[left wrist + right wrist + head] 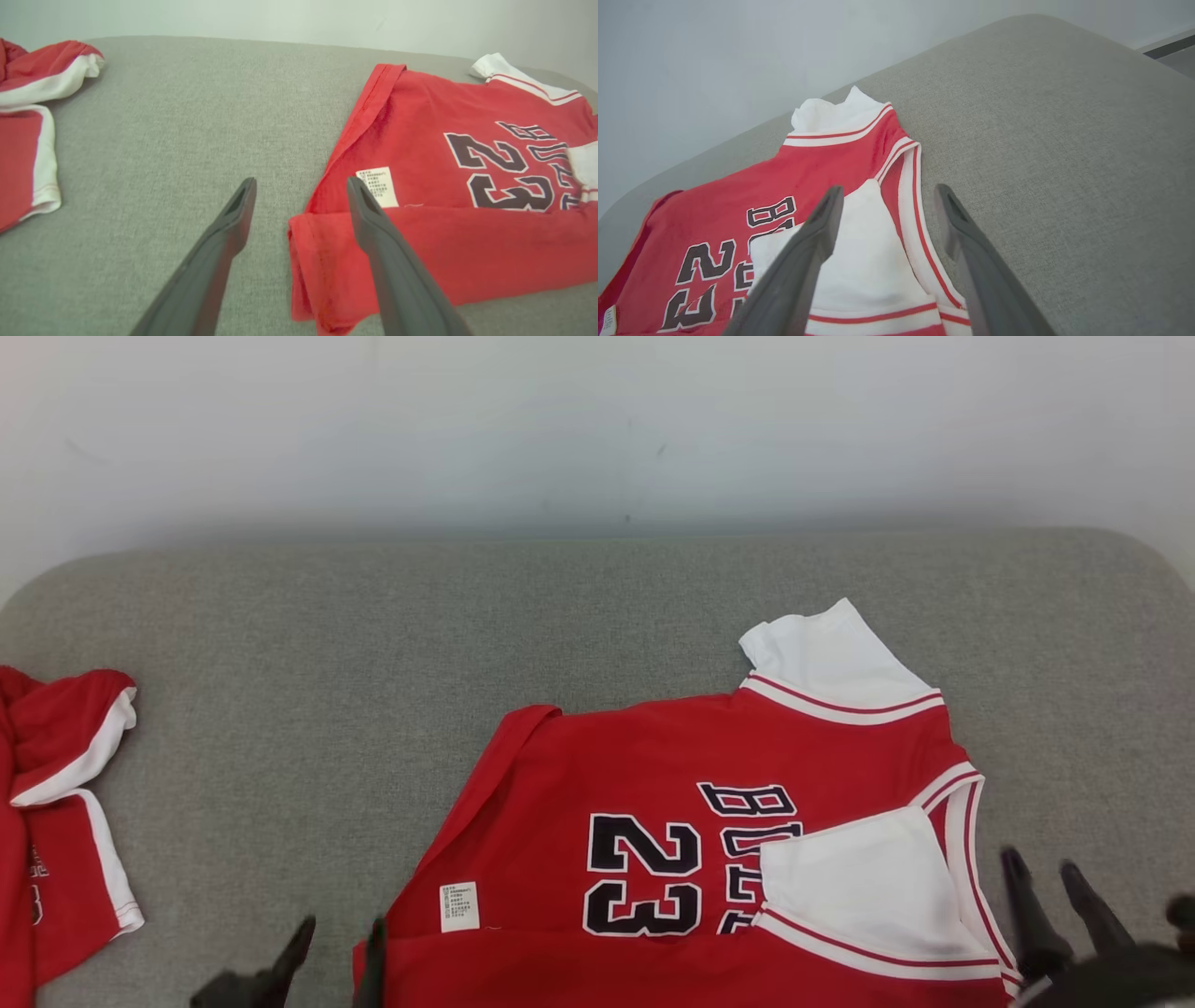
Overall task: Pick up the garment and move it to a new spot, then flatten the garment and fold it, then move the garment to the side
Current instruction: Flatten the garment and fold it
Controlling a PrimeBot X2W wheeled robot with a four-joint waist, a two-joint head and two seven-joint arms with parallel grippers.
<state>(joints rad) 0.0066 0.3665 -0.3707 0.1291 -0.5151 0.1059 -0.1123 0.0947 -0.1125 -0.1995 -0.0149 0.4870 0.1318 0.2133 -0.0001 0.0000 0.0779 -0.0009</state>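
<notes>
A red jersey [653,775] with white sleeves and a dark "23" lies partly folded on the grey cushion [373,644], its near edge turned over. My left gripper [338,945] stands open at the jersey's lower left corner [308,261], one finger [373,224] above the folded red edge, the other over bare fabric. My right gripper [1046,879] is open at the jersey's right side, above the white sleeve [864,261] and striped armhole trim [920,224]. Nothing sits between either pair of fingers.
A second red and white garment [56,821] lies bunched at the cushion's far left edge, also seen as red and white cloth [32,116] in the left wrist view. A pale wall [597,420] rises behind the cushion. Bare grey cushion stretches between the two garments.
</notes>
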